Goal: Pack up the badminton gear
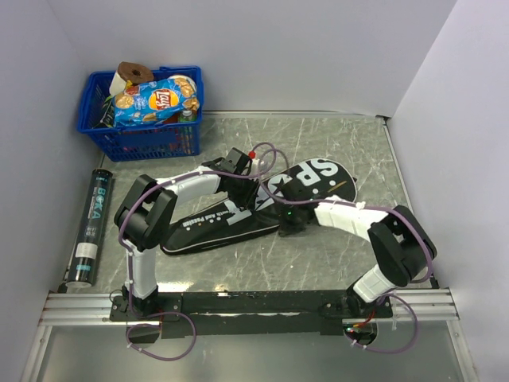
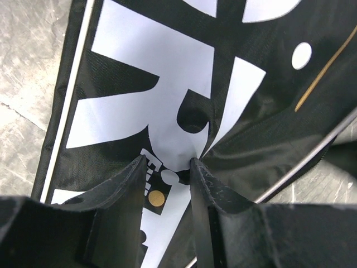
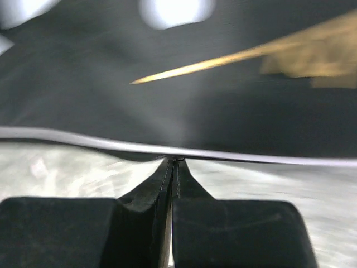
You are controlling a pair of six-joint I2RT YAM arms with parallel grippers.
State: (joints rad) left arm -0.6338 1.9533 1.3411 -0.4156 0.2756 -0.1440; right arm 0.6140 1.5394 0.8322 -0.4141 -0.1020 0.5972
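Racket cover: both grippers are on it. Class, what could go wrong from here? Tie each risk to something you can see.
1. The right gripper is shut on only the thin rim of the racket cover; a pull may slip it free.
2. The left gripper is still closing on just a small pucker of fabric, so it might lose it or lift one layer only.
3. Both grippers sit close together over the cover's middle and could collide.

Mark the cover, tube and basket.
cover (image 1: pixel 324 180): top view, lettered head end.
tube (image 1: pixel 90 227): top view, middle of its body.
basket (image 1: pixel 141 143): top view, front wall.
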